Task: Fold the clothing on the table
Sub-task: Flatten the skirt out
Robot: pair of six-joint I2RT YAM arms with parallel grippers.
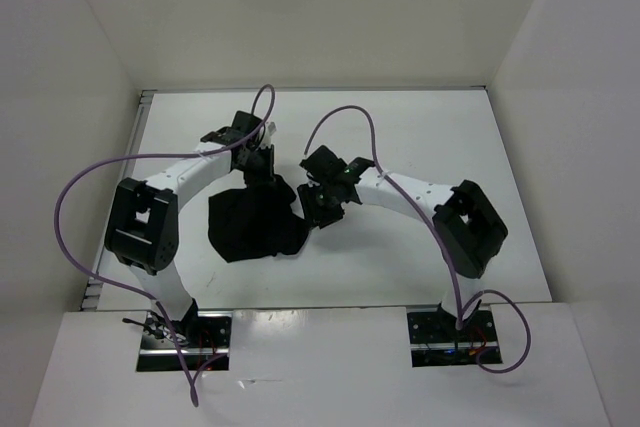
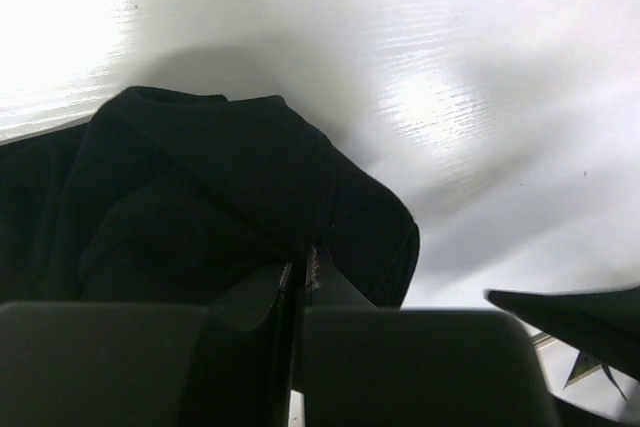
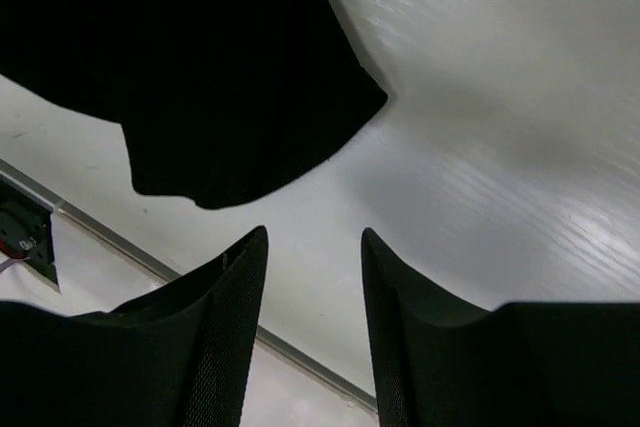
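The black clothing [image 1: 255,222] lies bunched in a rounded heap on the white table [image 1: 420,137], left of centre. My left gripper [image 1: 263,171] is at the heap's far edge, and a peak of fabric rises to it. In the left wrist view the jaws [image 2: 298,272] are shut, with the clothing [image 2: 200,187] pinched at their tips. My right gripper [image 1: 322,205] hangs just right of the heap. In its wrist view the right gripper [image 3: 315,239] is open with only bare table between the fingers. The clothing [image 3: 200,67] sits beyond them, apart.
White upright walls [image 1: 90,67] close in the table on three sides. A thin metal strip [image 3: 300,352] runs along the table's near edge. Purple cables [image 1: 85,182] loop over both arms. The arm bases [image 1: 180,332] stand at the near edge.
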